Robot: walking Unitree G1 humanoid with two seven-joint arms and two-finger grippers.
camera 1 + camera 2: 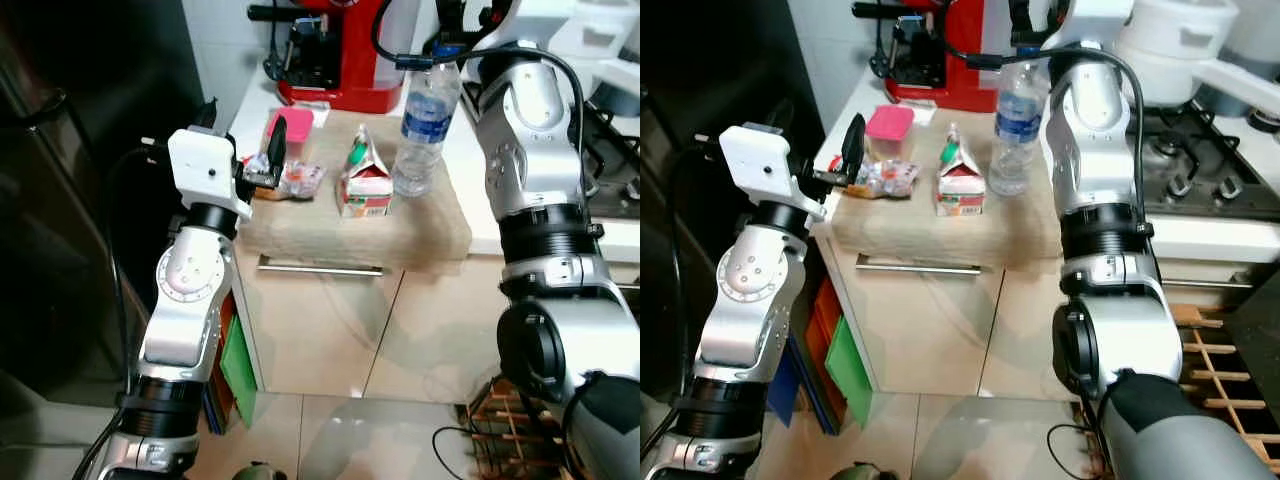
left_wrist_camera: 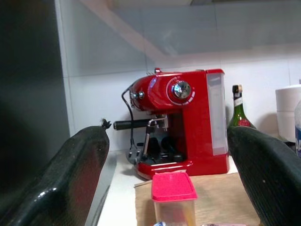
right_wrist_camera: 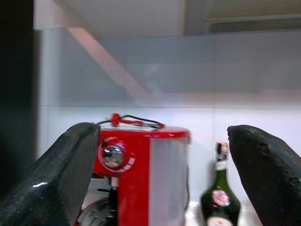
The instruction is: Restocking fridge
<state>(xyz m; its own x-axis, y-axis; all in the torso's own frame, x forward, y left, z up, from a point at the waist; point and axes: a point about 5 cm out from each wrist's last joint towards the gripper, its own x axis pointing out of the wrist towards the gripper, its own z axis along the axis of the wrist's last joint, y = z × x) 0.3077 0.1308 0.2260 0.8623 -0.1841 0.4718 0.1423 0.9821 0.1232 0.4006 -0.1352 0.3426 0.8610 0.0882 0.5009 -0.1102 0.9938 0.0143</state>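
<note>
On a beige mat [image 1: 330, 235] on the counter stand a clear water bottle [image 1: 425, 125] with a blue label, a small milk carton [image 1: 365, 185], a pink-lidded tub [image 1: 290, 128] and a crinkly snack packet [image 1: 295, 178]. My left gripper [image 1: 245, 140] hovers at the mat's left edge, well above the snack packet and in front of the tub [image 2: 173, 197]. It is open, and no item sits between its fingers [image 2: 70, 174]. My right gripper [image 3: 162, 129] is raised above and behind the water bottle, open and holding nothing.
A red espresso machine [image 1: 335, 60] stands at the back of the counter beside a green wine bottle [image 2: 238, 108]. The dark fridge [image 1: 80, 150] fills the left side. To the right lie a gas hob [image 1: 1200, 170] and a white pot [image 1: 1180, 40]. A wooden rack [image 1: 510, 420] sits on the floor.
</note>
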